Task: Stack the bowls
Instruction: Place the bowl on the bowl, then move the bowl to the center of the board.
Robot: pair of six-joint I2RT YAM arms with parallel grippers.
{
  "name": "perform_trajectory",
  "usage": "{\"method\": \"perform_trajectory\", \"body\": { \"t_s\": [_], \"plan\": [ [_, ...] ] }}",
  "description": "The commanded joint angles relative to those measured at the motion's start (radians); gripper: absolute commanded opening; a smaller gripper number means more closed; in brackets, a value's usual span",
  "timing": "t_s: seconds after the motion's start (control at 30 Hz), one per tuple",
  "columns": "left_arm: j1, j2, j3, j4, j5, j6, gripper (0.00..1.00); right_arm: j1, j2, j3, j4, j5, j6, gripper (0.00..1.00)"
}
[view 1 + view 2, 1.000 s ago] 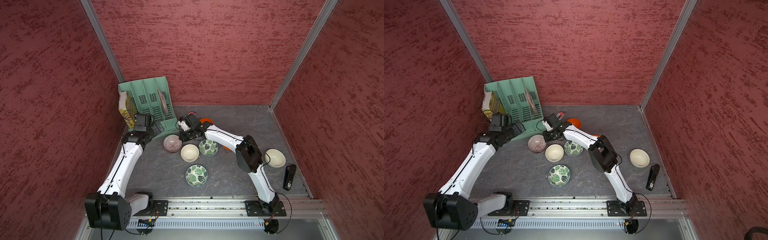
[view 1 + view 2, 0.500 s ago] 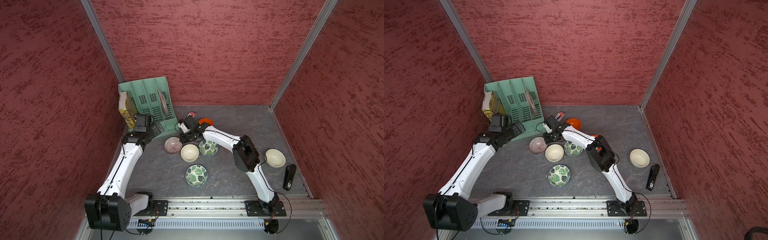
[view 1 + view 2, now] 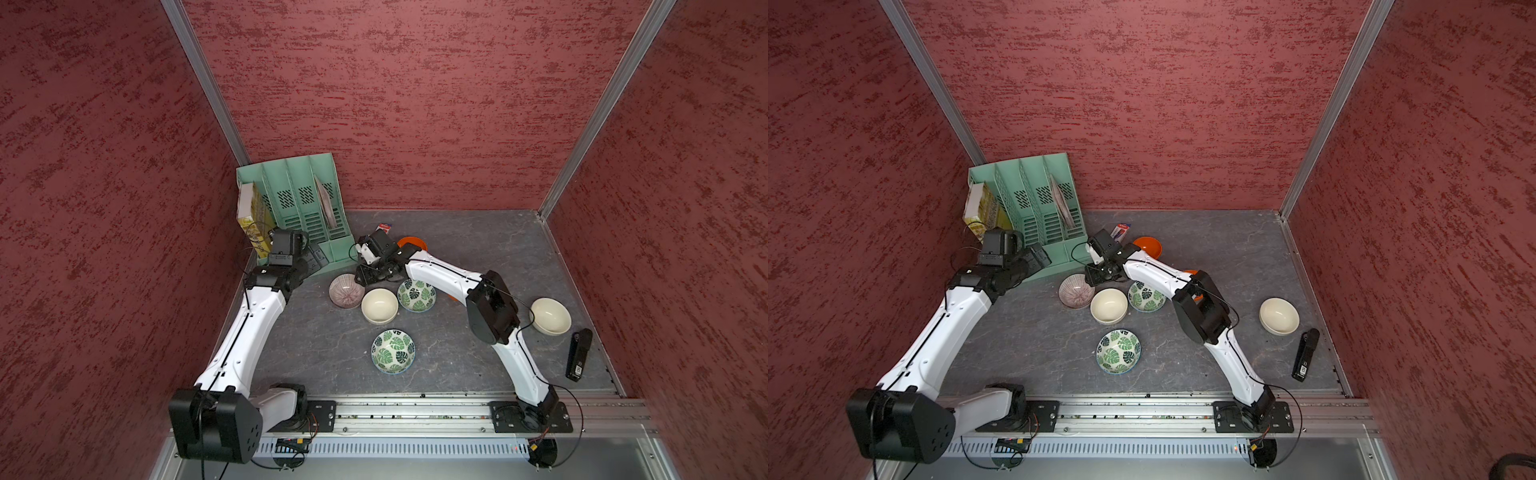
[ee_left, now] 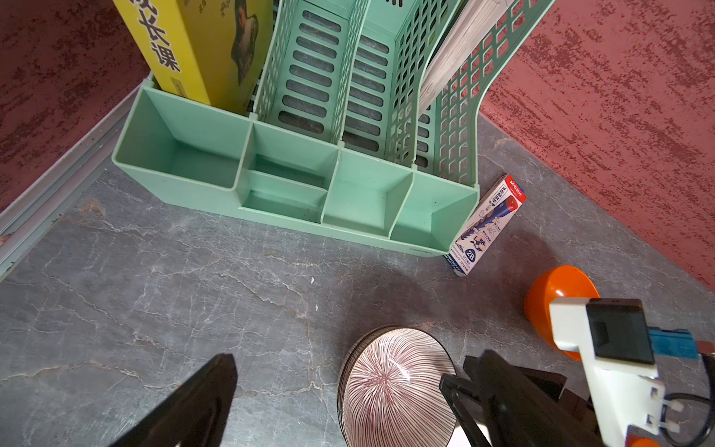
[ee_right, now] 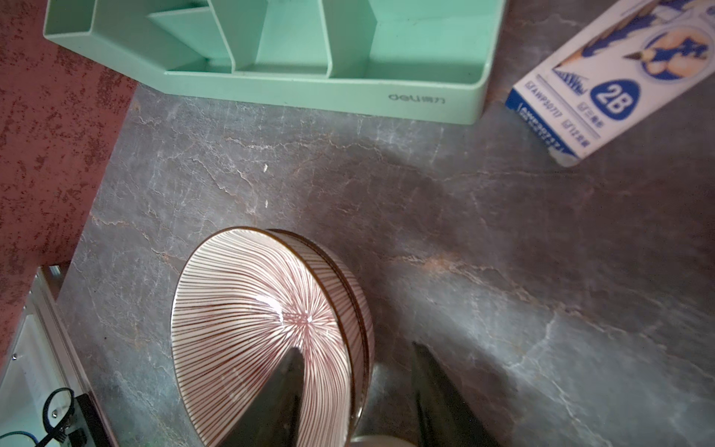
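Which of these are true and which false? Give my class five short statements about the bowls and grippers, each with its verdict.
1. Two striped bowls sit nested together. True.
2. The far leaf bowl is stacked in the near leaf bowl. False: they stand apart on the table.
3. The left gripper is open and empty. True.
4. One cream bowl lies in the green organiser. False: it stands on the table beside the striped bowls.
5. The right gripper is open, one finger inside the striped bowls' rim, one outside. True.
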Motion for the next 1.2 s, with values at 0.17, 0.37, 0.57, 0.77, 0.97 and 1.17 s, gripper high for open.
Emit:
{"method": "perform_trajectory", "body": {
  "t_s": [0.17,0.37,0.57,0.77,0.97,1.17],
  "plan": [
    [-0.063,-0.022,0.025,-0.025,-0.047,0.060,1.00,-0.027,-0.289,-0.249,0.053,0.006,-0.089,0.56],
    [-0.087,-0.018,0.025,-0.015,-0.034,0.051,1.00,-0.078,-0.392,-0.452,0.056,-0.087,-0.246,0.56],
    [-0.110,0.003,0.039,-0.021,-0.042,0.042,1.00,-0.079,-0.362,-0.459,0.076,-0.037,-0.297,0.57],
    [-0.112,-0.007,0.039,-0.032,-0.053,0.049,1.00,-0.079,-0.314,-0.427,0.083,-0.045,-0.341,0.56],
    [-0.108,-0.005,0.040,-0.034,-0.061,0.053,1.00,-0.076,-0.250,-0.393,0.059,-0.056,-0.373,0.54],
    [-0.106,-0.003,0.045,-0.037,-0.066,0.055,1.00,-0.075,-0.209,-0.374,0.060,-0.048,-0.380,0.47]
  ]
}}
